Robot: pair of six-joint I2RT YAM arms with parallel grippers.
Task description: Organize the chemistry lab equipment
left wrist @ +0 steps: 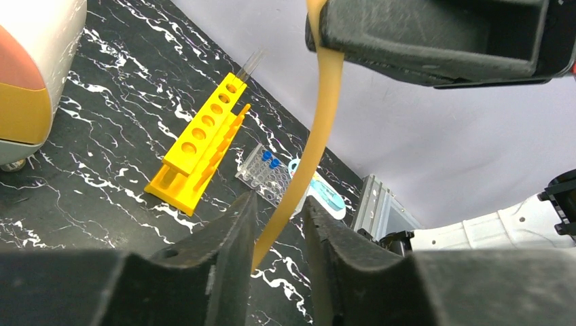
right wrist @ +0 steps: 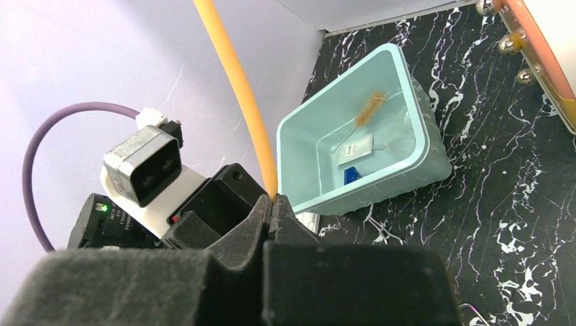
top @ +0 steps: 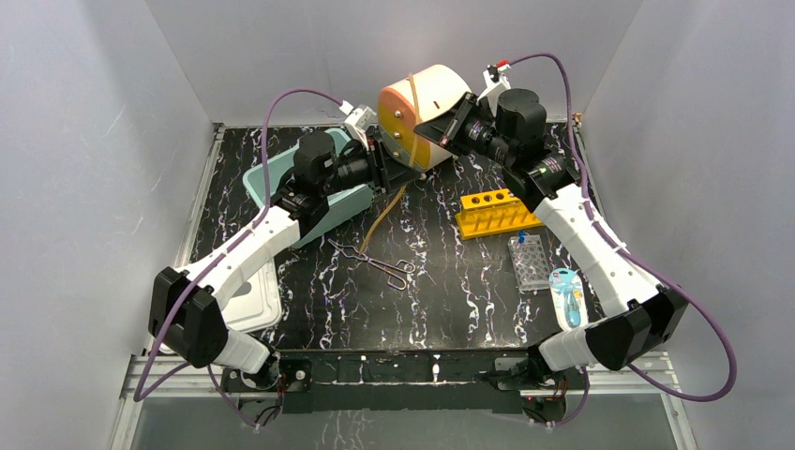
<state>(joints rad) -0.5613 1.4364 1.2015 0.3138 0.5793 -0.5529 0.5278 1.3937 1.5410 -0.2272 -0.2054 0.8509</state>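
No legible text or labels anywhere

White arm links (top: 246, 248) with black joints (top: 187, 319) and purple cables (top: 265, 155).

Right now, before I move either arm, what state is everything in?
right gripper: shut on the tan tube.
left gripper: open, tan tube running between its fingers.
teal bin: uncovered, brush and white packet inside.
yellow rack: standing on the table.
well plate: flat, blue-capped tubes on it.
forceps: lying loose, untouched.
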